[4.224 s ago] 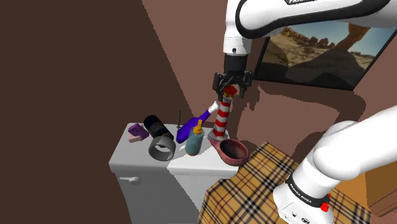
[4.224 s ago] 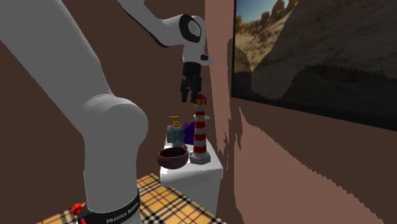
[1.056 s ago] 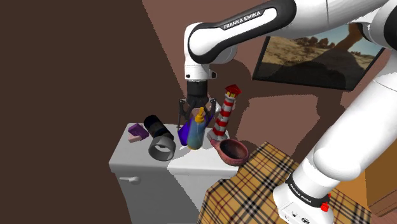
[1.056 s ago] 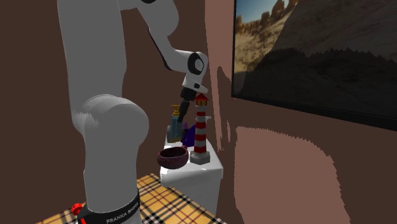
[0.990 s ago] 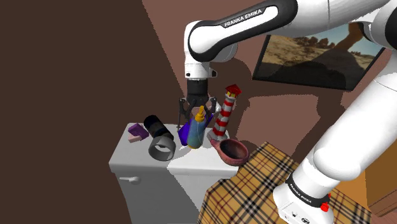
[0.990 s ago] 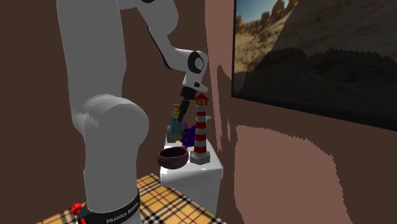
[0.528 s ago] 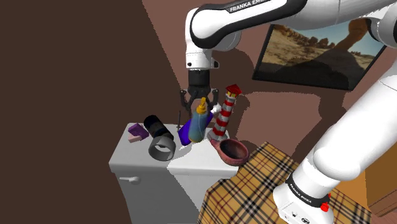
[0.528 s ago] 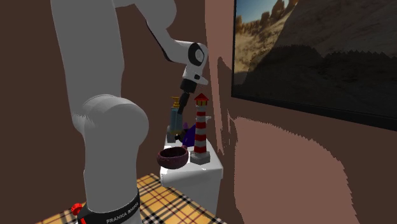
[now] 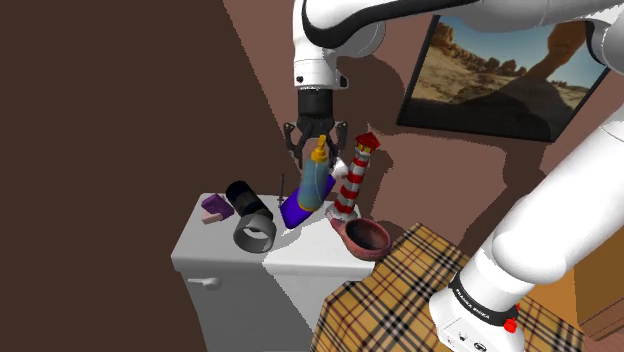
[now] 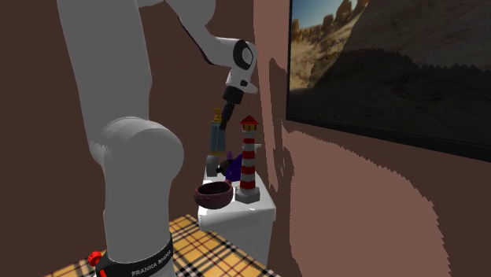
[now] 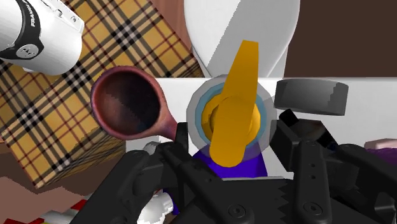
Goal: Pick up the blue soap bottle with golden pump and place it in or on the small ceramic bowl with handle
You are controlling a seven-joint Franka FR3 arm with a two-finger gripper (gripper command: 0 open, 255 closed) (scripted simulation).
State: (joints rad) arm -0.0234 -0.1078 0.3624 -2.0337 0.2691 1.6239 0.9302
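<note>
Now the hand [image 9: 319,150], clamped on the neck of the blue soap bottle [image 9: 314,188], has raised it clear of the toilet tank [image 9: 215,258] (lift complete), so transfer to the bowl [image 9: 366,238] should follow.

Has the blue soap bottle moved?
Yes. In the shoulder view the soap bottle went up: its pump now reaches nearly the top of the lighthouse.

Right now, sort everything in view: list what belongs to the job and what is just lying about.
Job: blue soap bottle with golden pump, clasped in the black hand; dark red bowl with handle.
Lying about: red-and-white striped lighthouse figure; purple bottle; black cylinder; small purple block.
</note>
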